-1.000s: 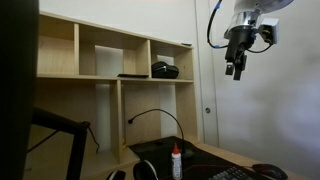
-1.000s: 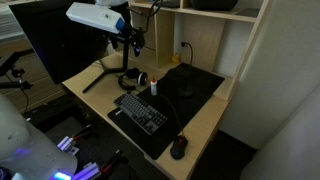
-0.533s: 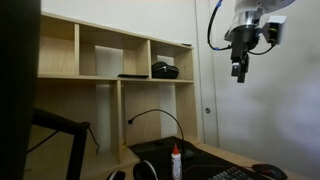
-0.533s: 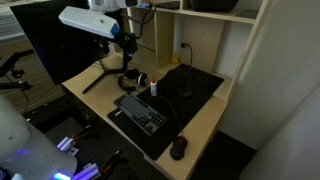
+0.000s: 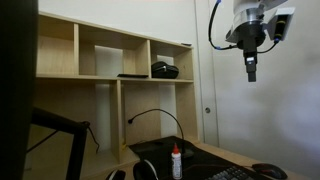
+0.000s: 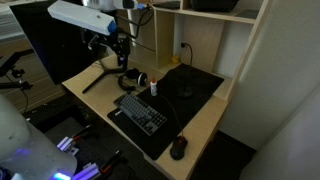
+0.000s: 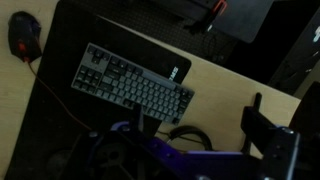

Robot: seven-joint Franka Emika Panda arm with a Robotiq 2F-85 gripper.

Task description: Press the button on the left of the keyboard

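Hovering well above keyboard [image 6: 143,112], end effector [image 5: 250,75] pointing straight down.

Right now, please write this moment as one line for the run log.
stage: before press | gripper: raised, holds nothing, jaws open | keyboard: flat on desk, untouched | contact: none

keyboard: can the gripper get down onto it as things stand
Probably yes: the gripper hangs high above the desk, and the keyboard lies uncovered with nothing over its keys. The small bottle stands close by, so descend clear of that.
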